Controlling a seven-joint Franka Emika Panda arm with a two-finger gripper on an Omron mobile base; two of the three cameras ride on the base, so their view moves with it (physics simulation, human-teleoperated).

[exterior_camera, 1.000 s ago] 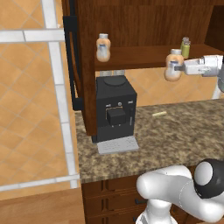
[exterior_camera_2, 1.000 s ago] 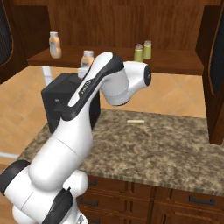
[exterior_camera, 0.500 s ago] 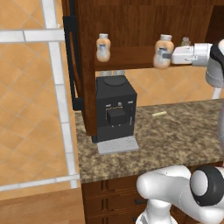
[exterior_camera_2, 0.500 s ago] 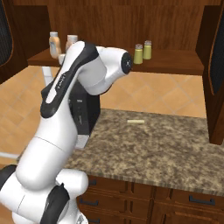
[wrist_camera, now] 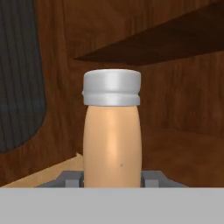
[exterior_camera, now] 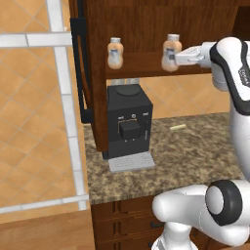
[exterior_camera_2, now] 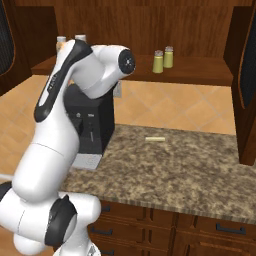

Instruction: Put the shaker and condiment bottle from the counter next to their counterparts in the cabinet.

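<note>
Peach-orange condiment bottle (exterior_camera: 171, 51) is pinched between the gripper (wrist_camera: 112, 178) fingers (wrist_camera: 69, 178), held upright at shelf height in the cabinet (exterior_camera: 141, 29), a bit apart from its twin bottle (exterior_camera: 114, 52) standing on the shelf near the door side. From the hand view the fingers clamp the bottle's lower part, pale cap up, dark wood interior behind. Whether the base already touches the shelf board I can't tell; in the left base view it looks level w/ the twin, roughly at the shelf's front edge. Two yellow-green shakers (exterior_camera_2: 163, 60) stand side by side further along the shelf, so the shaker half of the task looks done. Step in hand: placing the bottle beside its counterpart, i.e. last leg. Next move, as I judge it: ease the bottle closer to the twin w/o knocking it, set it down flat on the shelf, then spread the fingers and back straight out. Worktop (exterior_camera_2: 165, 170) holds the black coffee machine (exterior_camera: 128, 124) and a small pale stick (exterior_camera_2: 155, 138).
</note>
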